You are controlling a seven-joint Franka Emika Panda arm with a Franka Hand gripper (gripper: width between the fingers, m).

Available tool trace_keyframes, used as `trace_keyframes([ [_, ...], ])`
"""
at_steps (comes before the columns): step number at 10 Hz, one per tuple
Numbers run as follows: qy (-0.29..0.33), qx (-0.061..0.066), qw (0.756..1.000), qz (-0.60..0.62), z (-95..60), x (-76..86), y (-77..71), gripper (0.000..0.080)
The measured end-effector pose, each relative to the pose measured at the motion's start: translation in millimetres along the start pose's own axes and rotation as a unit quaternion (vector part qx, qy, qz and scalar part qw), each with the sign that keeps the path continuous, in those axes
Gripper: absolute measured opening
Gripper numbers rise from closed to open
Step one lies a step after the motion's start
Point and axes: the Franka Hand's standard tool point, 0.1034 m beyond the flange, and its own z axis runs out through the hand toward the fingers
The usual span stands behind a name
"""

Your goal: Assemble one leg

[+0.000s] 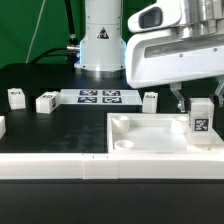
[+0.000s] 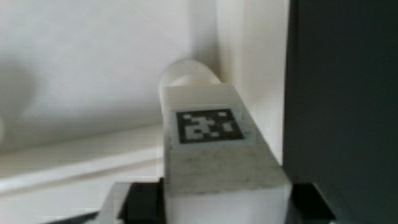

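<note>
The hand (image 1: 198, 106) clasps the upright leg (image 1: 200, 124) between its fingers.

The gripper (image 1: 197, 104) grips the leg (image 1: 201, 124) upright, its tag facing out, over the white tray piece (image 1: 140, 152) toward the exterior view's right. Behind it on the black table (image 1: 40, 128), small white posts (image 1: 47, 102) sit on either side of the marker board (image 1: 100, 97).
</note>
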Motion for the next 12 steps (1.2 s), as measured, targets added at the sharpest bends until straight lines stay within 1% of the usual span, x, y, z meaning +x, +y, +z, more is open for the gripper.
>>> trace_keyframes([
  [2,0.001,0.001,0.993,0.118,-0.6,-0.1,2.2,0.0298],
  [3,0.000,0.006,0.983,0.182,-0.5,0.2,3.3,0.0298],
  [4,-0.002,0.010,0.965,0.263,-0.2,0.1,3.8,0.0298],
  [6,-0.013,0.012,0.929,0.370,0.1,-1.6,3.2,0.0298],
  [7,-0.020,0.017,0.914,0.405,0.2,-2.2,3.5,0.0298],
  [8,-0.025,0.016,0.902,0.431,1.0,-4.2,1.8,0.0298],
  [10,-0.032,0.023,0.865,0.499,1.5,-4.5,1.1,0.0298],
  [12,-0.034,0.024,0.852,0.522,1.7,-5.1,0.3,0.0305],
])
